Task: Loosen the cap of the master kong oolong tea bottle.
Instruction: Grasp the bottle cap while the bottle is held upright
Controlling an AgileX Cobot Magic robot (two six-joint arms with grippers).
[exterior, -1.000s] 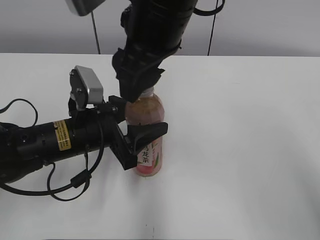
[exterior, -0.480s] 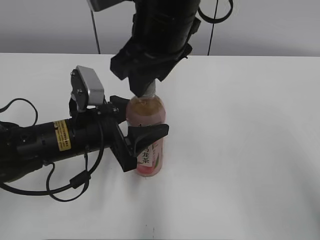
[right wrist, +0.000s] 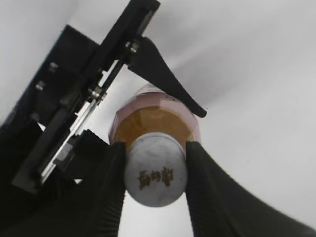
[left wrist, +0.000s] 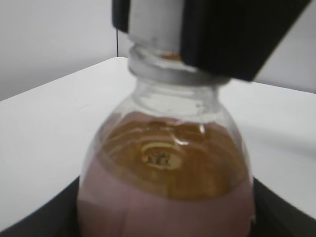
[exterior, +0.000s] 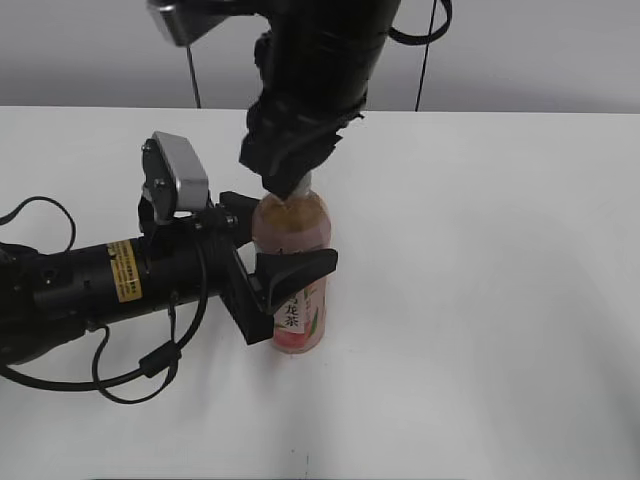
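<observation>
The master kong oolong tea bottle [exterior: 295, 265] stands upright on the white table, pinkish-amber tea inside, pink label with a white strip of characters. My left gripper [exterior: 275, 275] is shut on its body from the left. The bottle fills the left wrist view [left wrist: 165, 182]. My right gripper [exterior: 290, 180] comes down from above and is shut on the cap [right wrist: 156, 170], a white round cap with a dark mark on top, held between both black fingers. In the exterior view the cap is hidden by the right gripper's fingers.
The white table [exterior: 500, 300] stretches to the right and front of the bottle. A black cable [exterior: 130, 380] loops on the table under the left arm. A grey wall stands behind the table.
The right gripper has turned about the bottle's top, its fingers showing a different face in each frame. The bottle and the left gripper have stayed in place.
</observation>
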